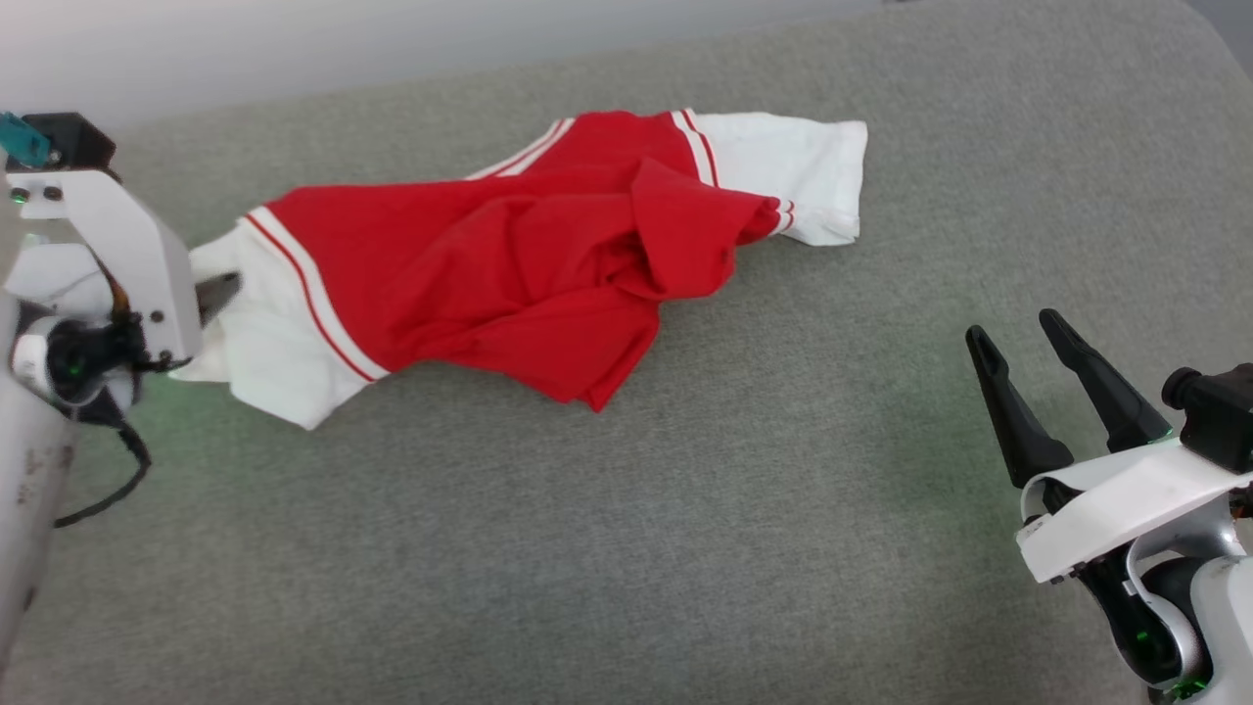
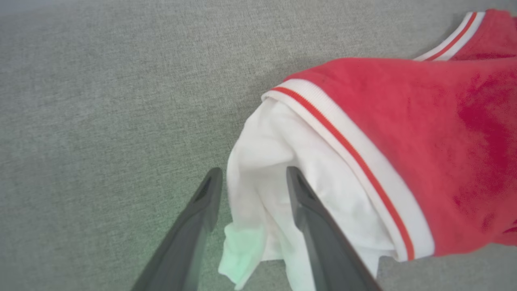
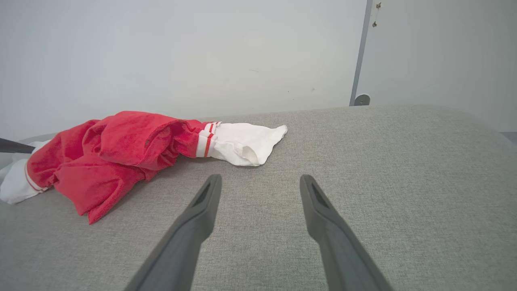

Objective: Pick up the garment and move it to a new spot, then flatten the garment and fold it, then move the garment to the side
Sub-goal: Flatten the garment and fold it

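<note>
The garment lies crumpled on the grey padded surface, red body in the middle and a white sleeve at each end. My left gripper is at the garment's left end. In the left wrist view its fingers stand apart with the white sleeve lying loose between them, under the striped trim of the red garment. My right gripper stands open at the lower right, well clear of the cloth. In the right wrist view, the right gripper holds nothing and the garment lies to the left.
The grey surface stretches bare in front of and to the right of the garment and curves down at its far right edge. A white wall with a door frame stands behind it.
</note>
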